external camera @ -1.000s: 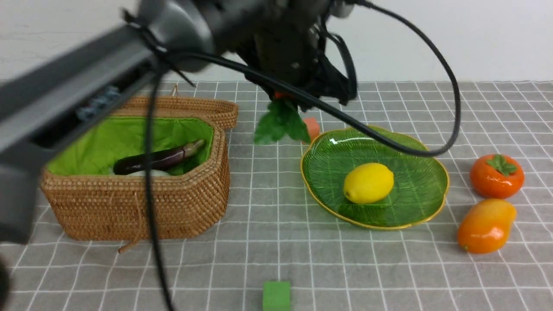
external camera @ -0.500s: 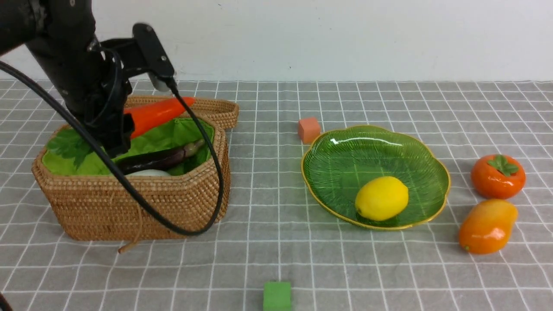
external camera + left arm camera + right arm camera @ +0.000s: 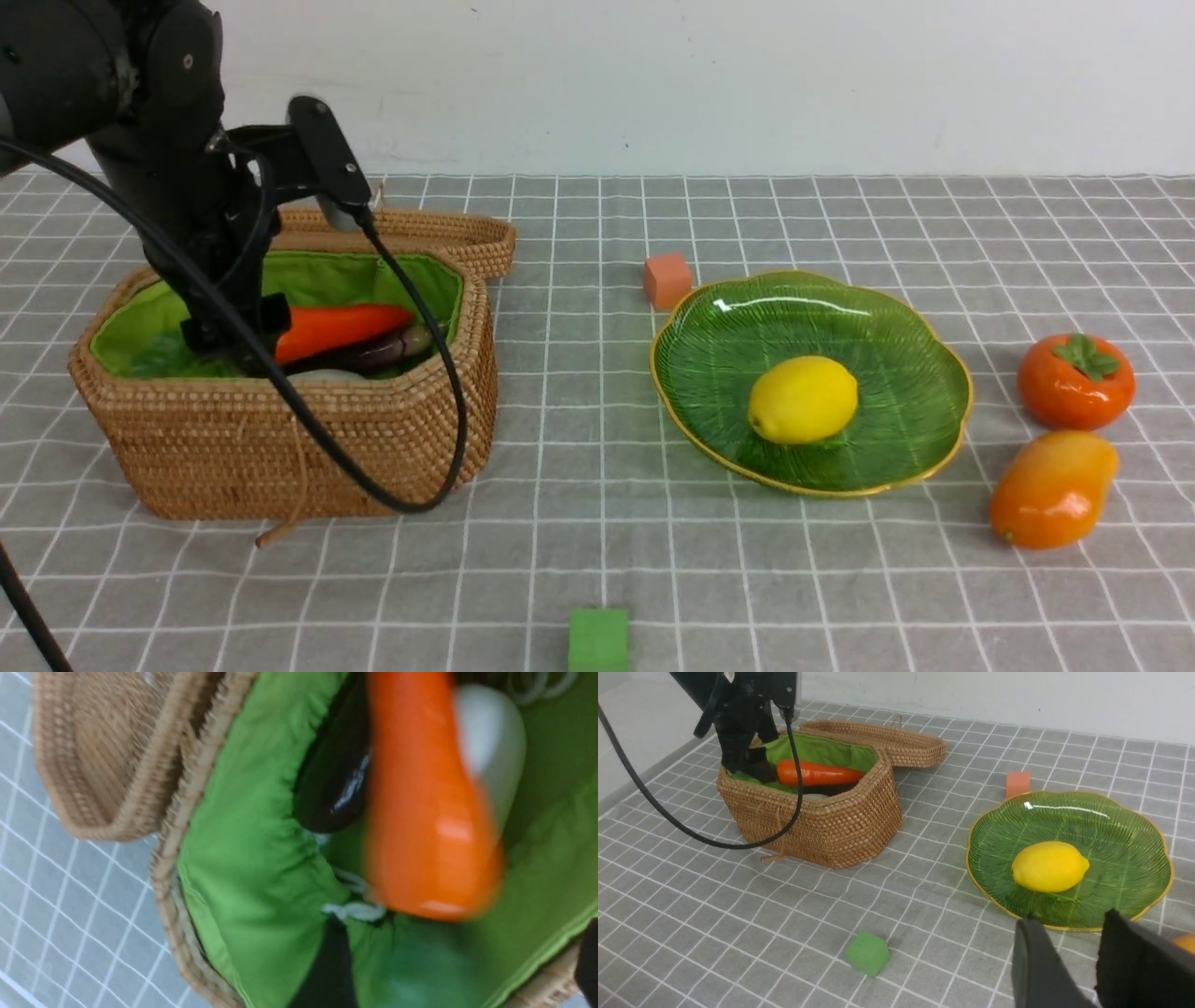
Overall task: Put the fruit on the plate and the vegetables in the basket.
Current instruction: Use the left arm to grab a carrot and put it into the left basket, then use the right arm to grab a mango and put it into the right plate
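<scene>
since vegetables belong in the basket point(image 3: 308, 439), the carrot point(image 3: 336, 329) lies inside it at the left of the front view. it is stretched across the eggplant point(image 3: 392, 347) and the white radish point(image 3: 490, 751), with its leafy end toward the left gripper point(image 3: 231, 329). that pincer's fingers point(image 3: 329, 970) stand wide apart with only blurred leaves between them, clamping nothing that i can see, so i judge the carrot released. the left arm reaches down from the upper left corner, wrist bent steeply so the fingers dip below the basket's rim, and its cable point(image 3: 373, 467) loops over the front wall. the lemon point(image 3: 803, 399) sits on the plate point(image 3: 896, 327) right of centre, where fruit goes. the persimmon point(image 3: 1075, 381) and mango point(image 3: 1053, 487) lie on the cloth point(image 3: 597, 541) at the right edge, off the plate and probably next. the right gripper point(image 3: 1070, 921) shows only in its own wrist view, hanging above the cloth near the plate's rim, jaws a little apart and empty.
</scene>
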Motion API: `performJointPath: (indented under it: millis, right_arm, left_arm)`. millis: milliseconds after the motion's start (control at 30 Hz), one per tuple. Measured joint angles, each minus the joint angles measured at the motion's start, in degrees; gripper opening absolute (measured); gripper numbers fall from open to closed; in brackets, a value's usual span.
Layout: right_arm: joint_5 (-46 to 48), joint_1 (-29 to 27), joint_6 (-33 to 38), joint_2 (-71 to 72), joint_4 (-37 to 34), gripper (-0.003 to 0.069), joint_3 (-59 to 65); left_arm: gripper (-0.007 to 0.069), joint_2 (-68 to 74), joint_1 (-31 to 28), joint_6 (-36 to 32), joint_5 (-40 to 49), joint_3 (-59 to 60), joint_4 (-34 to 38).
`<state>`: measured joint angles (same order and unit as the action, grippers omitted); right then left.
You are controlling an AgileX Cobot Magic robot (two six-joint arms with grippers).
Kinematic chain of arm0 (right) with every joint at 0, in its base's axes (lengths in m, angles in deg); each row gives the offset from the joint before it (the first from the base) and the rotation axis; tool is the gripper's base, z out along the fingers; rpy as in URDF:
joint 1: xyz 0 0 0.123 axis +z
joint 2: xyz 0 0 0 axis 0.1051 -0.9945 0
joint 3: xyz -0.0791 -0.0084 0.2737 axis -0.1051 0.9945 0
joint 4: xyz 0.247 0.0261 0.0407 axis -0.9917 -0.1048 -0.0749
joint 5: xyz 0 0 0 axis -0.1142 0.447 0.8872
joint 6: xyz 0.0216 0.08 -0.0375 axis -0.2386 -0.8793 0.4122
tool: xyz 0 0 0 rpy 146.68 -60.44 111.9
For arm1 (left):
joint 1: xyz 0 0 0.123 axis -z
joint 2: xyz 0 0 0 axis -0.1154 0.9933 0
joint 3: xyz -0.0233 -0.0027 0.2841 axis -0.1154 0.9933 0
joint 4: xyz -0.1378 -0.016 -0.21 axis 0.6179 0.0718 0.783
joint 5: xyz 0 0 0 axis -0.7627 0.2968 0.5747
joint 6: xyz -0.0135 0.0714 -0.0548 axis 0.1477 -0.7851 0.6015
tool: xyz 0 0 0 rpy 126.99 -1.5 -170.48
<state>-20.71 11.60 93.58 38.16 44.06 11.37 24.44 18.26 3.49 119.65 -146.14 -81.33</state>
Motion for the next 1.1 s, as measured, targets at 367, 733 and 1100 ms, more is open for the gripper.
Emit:
performJointPath:
  millis: [367, 733, 1100]
  right_arm:
    - [3.0, 0.0, 0.6, -17.1, 2.3, 0.0216, 0.0]
    - [0.1, -11.6, -9.9, -44.3, 10.4, 0.0231, -1.5]
    - [-10.9, -26.3, -12.9, -65.4, -2.9, 0.0470, -8.8]
  left_arm:
    - [0.0066, -14.2, 9.7, 34.7, 1.4, 0.7, 10.7]
    - [-0.0013, -44.8, 21.3, 46.3, -6.5, 27.8, 14.3]
    - [-0.0013, -71.2, 21.3, 46.5, -17.2, 46.8, 15.7]
